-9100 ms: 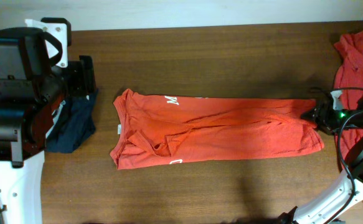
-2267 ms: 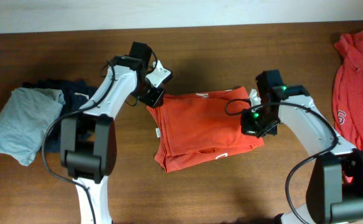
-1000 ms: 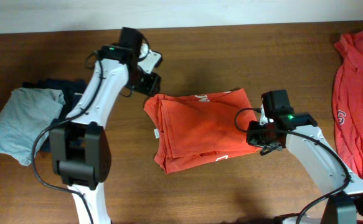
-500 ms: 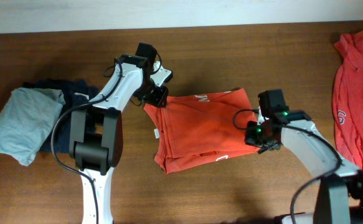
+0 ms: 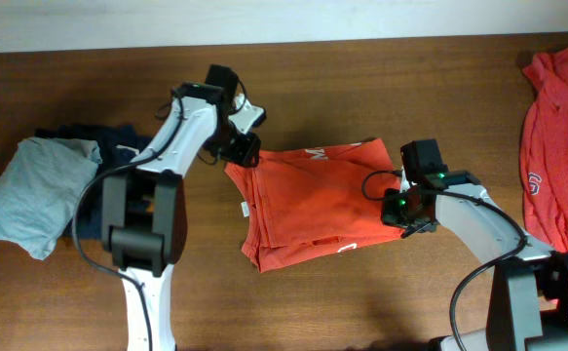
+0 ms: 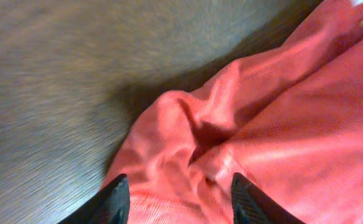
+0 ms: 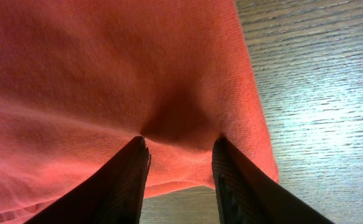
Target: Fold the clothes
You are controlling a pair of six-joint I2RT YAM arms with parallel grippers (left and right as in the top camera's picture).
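The orange-red T-shirt (image 5: 313, 200) sits folded into a rough rectangle in the middle of the table (image 5: 361, 78), with a bit of white print showing along its far edge and another bit near the front edge. The folded layers are stacked a little unevenly on the left side.

The left gripper (image 5: 243, 148) is down at the shirt's far-left corner. In the left wrist view its fingers (image 6: 116, 200) are spread well apart over a bunched-up ridge of fabric, and nothing is clamped between them.

The right gripper (image 5: 397, 210) is at the shirt's right edge. In the right wrist view its fingers (image 7: 134, 177) are partway apart and planted on the cloth just inside the hem, with a dark dimple between them. It's hard to say whether any cloth is actually pinched there.

Further out, a second orange-red shirt (image 5: 554, 136) lies crumpled at the table's right end. A light-grey garment (image 5: 32, 195) is over at the left end, lying on top of a dark navy one (image 5: 113, 141).
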